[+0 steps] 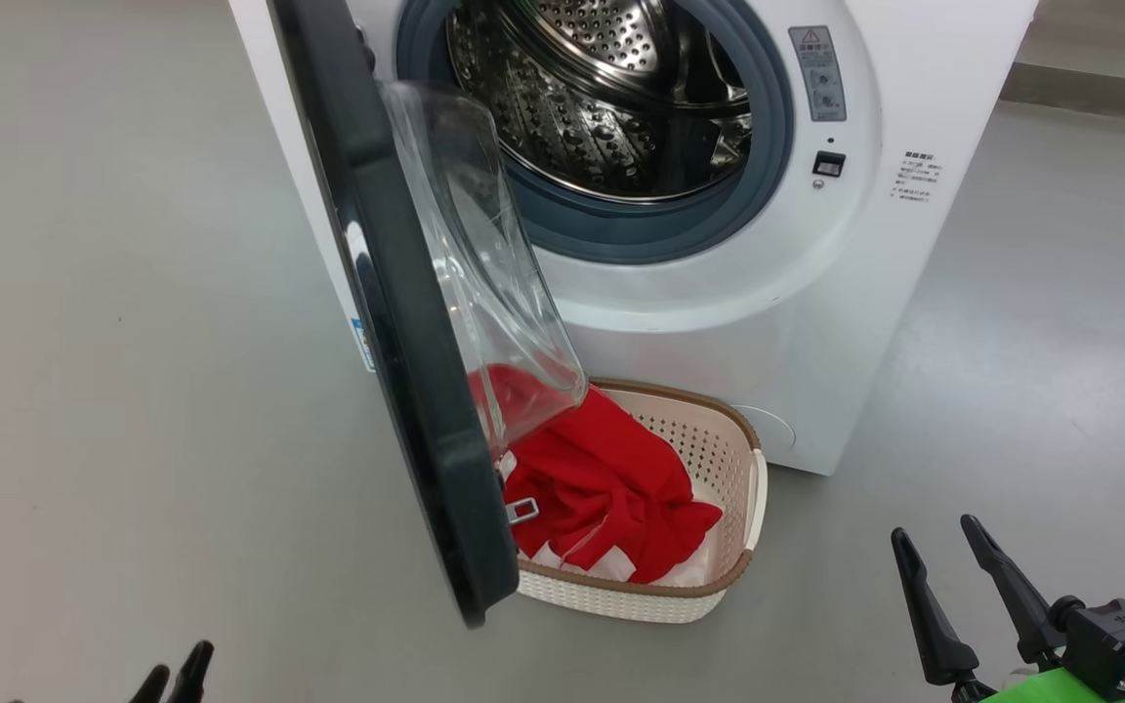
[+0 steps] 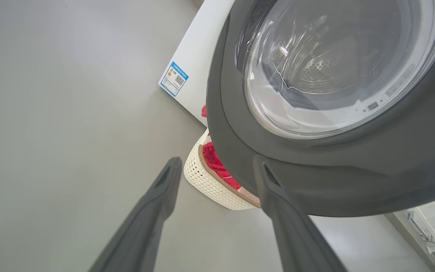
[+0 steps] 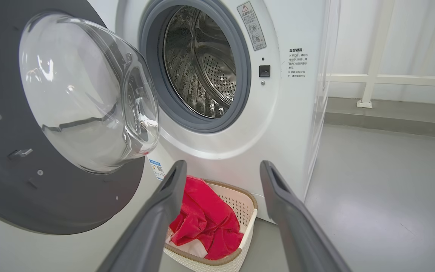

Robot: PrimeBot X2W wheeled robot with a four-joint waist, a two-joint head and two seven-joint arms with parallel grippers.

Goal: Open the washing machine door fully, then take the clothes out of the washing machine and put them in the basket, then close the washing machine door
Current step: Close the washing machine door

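Note:
The washing machine (image 1: 816, 322) stands at the top of the head view with its steel drum (image 1: 602, 88) showing no cloth. The washing machine door (image 1: 406, 322) is swung out towards me, edge-on, its glass bowl (image 1: 484, 273) facing the machine. Below it on the floor sits the basket (image 1: 621, 605), holding the red clothes (image 1: 602, 478). My right gripper (image 1: 936, 532) is open and empty at the lower right, pointed at the basket (image 3: 246, 211) and clothes (image 3: 202, 223). My left gripper (image 1: 180, 664) is low at the left, open (image 2: 216, 164), facing the door's outer face (image 2: 353, 181).
Grey floor (image 1: 113, 342) spreads wide to the left of the door and to the right of the machine. A raised step (image 1: 1090, 88) runs behind at the upper right, with a white railing (image 3: 372, 79) above it. A blue label (image 2: 173, 78) marks the machine's lower corner.

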